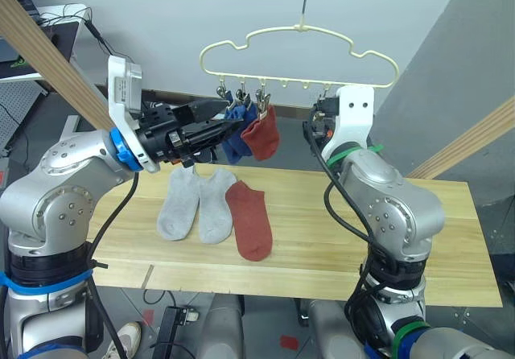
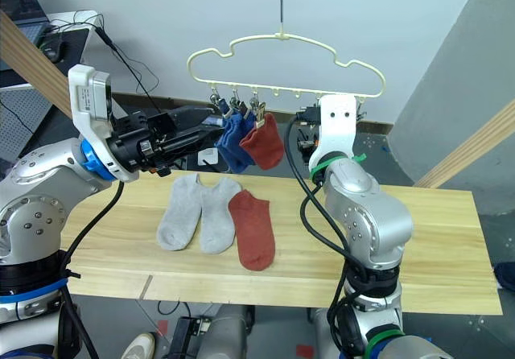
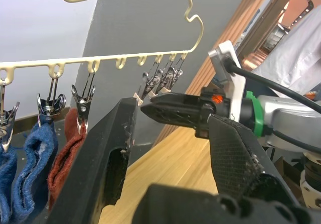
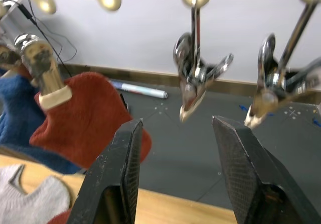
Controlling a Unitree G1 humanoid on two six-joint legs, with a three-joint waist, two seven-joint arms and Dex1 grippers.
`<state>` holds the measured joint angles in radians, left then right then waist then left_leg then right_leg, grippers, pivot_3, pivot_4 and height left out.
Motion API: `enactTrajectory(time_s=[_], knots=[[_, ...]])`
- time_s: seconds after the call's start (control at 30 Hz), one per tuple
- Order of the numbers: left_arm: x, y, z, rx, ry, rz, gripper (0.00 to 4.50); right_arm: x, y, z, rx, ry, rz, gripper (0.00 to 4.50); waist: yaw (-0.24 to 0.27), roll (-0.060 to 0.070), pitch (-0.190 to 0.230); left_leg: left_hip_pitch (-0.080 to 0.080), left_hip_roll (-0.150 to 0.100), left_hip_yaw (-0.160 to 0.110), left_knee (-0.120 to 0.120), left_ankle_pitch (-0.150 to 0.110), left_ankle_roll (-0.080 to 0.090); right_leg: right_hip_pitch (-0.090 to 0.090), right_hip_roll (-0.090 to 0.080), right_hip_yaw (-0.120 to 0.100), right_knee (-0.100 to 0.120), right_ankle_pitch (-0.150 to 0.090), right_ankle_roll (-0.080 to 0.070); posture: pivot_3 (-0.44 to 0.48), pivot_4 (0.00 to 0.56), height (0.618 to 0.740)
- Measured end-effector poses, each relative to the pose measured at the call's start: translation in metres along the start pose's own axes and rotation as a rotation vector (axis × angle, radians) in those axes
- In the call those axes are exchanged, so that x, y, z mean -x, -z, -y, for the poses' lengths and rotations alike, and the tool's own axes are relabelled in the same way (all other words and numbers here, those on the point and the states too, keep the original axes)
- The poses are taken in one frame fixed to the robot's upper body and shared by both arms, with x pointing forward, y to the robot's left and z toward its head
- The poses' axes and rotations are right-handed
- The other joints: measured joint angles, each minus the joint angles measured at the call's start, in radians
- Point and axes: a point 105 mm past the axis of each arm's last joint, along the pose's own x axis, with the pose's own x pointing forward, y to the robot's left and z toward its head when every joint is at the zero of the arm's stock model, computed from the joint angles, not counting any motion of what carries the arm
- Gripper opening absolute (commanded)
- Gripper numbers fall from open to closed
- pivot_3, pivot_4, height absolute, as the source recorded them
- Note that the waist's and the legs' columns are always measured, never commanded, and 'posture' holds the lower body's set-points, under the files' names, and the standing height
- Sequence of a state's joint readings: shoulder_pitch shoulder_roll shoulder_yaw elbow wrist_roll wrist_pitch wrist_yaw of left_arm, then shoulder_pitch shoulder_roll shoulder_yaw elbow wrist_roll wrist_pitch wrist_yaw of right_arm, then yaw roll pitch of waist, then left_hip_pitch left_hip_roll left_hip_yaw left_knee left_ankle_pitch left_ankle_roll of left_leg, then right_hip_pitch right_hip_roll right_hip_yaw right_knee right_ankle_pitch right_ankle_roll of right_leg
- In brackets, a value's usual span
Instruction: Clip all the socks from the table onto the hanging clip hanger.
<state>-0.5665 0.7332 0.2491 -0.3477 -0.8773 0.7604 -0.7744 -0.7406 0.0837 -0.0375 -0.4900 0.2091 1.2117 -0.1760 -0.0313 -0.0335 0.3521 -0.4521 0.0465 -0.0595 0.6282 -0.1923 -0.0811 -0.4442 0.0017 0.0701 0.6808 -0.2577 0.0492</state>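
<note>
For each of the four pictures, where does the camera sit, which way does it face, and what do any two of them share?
Left and right eye views: head camera, looking down over both arms at the table, three socks lying on it, and the clip hanger.
Left wrist view: along the open left gripper, facing the hanger's clips and the right gripper.
Right wrist view: between the open right gripper's fingers, facing empty clips.
Shared: all show the hung rust red sock.

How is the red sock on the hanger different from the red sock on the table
The hanging rust red sock dangles bunched from a metal clip on the clip hanger; the rust red sock on the table lies spread flat on the table. The hanging one sits beside blue socks, the flat one beside grey socks. Both share colour and knit.
</note>
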Motion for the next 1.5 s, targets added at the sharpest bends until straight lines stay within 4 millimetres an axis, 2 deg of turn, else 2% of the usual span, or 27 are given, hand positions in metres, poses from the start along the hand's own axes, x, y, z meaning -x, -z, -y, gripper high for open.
enactTrajectory(time_s=[0.23,0.47,1.1,1.33,1.5], knots=[[0.001,0.003,0.0,0.009,-0.005,-0.007,2.55,-0.014,-0.01,0.006,0.014,0.01,0.024,2.27,0.001,0.001,0.001,0.0,0.0,0.0,0.0,0.0,0.0,0.0,0.0,0.0,0.0,0.0,0.0,0.05,0.361,0.74],[0.001,0.004,0.0,0.007,-0.015,-0.009,2.55,-0.022,-0.021,0.002,0.009,-0.004,0.056,2.27,0.001,0.001,0.001,0.0,0.0,0.0,0.0,0.0,0.0,0.0,0.0,0.0,0.0,0.0,0.0,0.057,0.365,0.74],[0.001,0.007,0.002,0.006,-0.035,-0.024,2.55,-0.035,-0.019,-0.003,-0.015,-0.02,0.041,2.27,0.002,0.002,0.001,0.0,0.0,0.0,-0.001,0.0,0.0,0.0,0.0,0.0,0.0,0.0,0.0,0.07,0.366,0.74],[0.001,0.008,0.0,0.008,-0.052,-0.026,2.55,-0.033,-0.02,0.005,-0.012,0.015,0.037,2.27,0.002,0.002,0.001,0.0,0.0,0.0,-0.001,0.0,0.0,0.0,0.0,0.0,0.0,0.0,0.0,0.047,0.368,0.74],[-0.006,0.005,0.001,0.003,-0.048,-0.016,2.55,-0.032,-0.019,-0.002,-0.032,0.001,0.029,2.27,0.001,0.002,0.002,0.0,0.0,0.0,-0.001,0.0,0.0,0.0,0.0,0.0,0.0,0.0,0.0,0.048,0.366,0.74]])
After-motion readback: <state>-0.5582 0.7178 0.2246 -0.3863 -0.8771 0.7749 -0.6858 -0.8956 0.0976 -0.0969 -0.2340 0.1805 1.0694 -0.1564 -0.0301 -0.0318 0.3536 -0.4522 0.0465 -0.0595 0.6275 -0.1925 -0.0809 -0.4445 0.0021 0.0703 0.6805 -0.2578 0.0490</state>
